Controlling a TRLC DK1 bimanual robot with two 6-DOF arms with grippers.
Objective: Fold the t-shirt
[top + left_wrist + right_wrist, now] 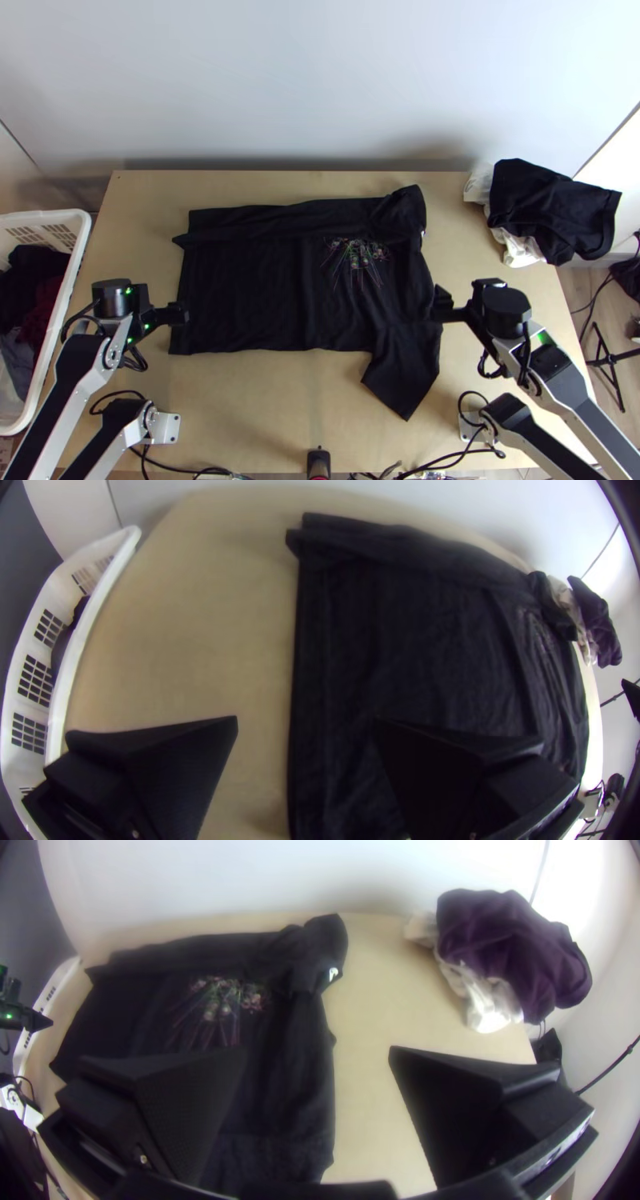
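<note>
Shirt [248, 292]: far side folded, likely to slim it
Left claw [307, 719], right claw [318, 1048]: spread wide, at shirt's ends, maybe to grab

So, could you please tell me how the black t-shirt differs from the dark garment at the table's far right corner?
The t-shirt lies mostly flat, its far side folded over, while the dark garment is bunched. The t-shirt shows a flower print; the dark garment shows none. The t-shirt rests on the table, whereas the dark garment lies over crumpled white material. Both are dark cloth.
</note>
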